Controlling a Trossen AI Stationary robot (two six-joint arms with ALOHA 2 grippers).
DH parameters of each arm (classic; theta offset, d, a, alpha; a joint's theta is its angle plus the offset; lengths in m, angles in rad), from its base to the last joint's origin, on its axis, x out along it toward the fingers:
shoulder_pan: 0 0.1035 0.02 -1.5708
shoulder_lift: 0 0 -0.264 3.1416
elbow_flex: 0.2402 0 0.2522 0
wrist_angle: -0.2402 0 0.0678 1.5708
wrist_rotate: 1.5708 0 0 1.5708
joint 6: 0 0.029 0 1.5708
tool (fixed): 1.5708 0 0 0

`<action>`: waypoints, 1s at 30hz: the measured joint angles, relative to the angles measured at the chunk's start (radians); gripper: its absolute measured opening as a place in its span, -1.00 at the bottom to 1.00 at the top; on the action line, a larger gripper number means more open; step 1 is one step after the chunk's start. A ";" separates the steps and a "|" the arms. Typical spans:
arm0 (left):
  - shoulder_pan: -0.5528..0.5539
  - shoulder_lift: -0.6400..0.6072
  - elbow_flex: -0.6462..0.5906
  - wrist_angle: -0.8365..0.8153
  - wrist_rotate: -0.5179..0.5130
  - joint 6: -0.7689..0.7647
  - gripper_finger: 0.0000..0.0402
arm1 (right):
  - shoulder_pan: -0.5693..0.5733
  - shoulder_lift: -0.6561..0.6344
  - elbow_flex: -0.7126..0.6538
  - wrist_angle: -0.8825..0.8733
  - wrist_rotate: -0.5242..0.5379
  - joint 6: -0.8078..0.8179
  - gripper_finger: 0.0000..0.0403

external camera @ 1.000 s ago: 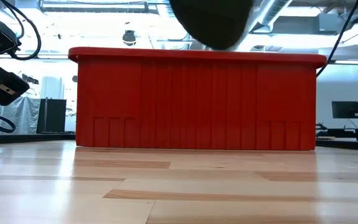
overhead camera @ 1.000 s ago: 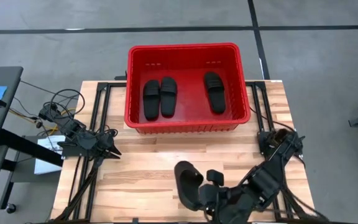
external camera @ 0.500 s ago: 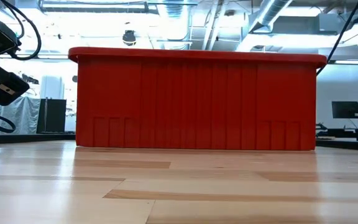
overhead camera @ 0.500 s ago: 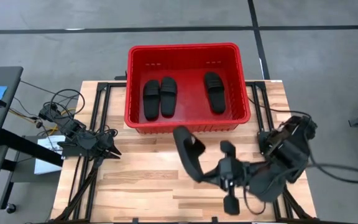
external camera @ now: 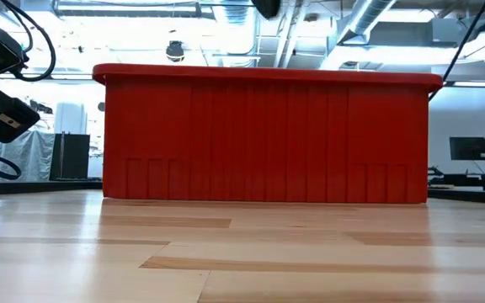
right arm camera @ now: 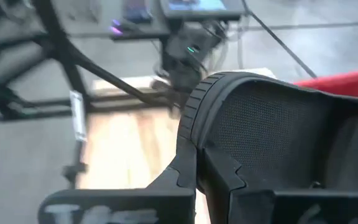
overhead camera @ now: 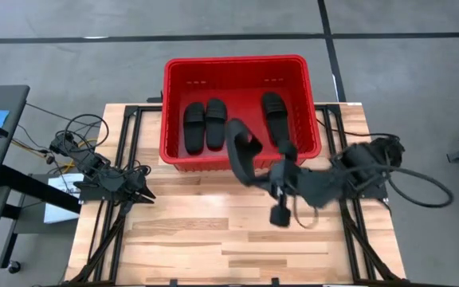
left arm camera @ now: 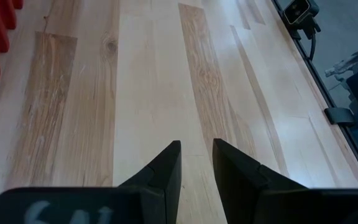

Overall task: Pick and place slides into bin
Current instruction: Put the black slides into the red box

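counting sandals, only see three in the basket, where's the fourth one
The fourth sandal is in the right gripper, held in the air over the basket's front wall in the high view, between the pair and the single sandal.

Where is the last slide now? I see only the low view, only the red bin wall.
Observer: The right gripper holds the fourth slide above the near wall of the bin.
Operator: How many slides are inside?
Observer: Three slides lie on the floor: two side by side on the left, one on the right.
Operator: And the left arm?
Observer: The left gripper waits by the table's left edge, holding nothing.
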 joint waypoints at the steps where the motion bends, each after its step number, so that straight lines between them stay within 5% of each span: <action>1: 0.000 0.000 0.000 0.000 0.000 0.000 -0.60 | -0.020 0.000 0.000 -0.022 -0.008 -0.007 -1.00; 30: 0.000 0.000 0.000 0.000 0.000 0.000 -0.60 | -0.691 0.004 -0.028 -0.099 -0.372 -0.463 -1.00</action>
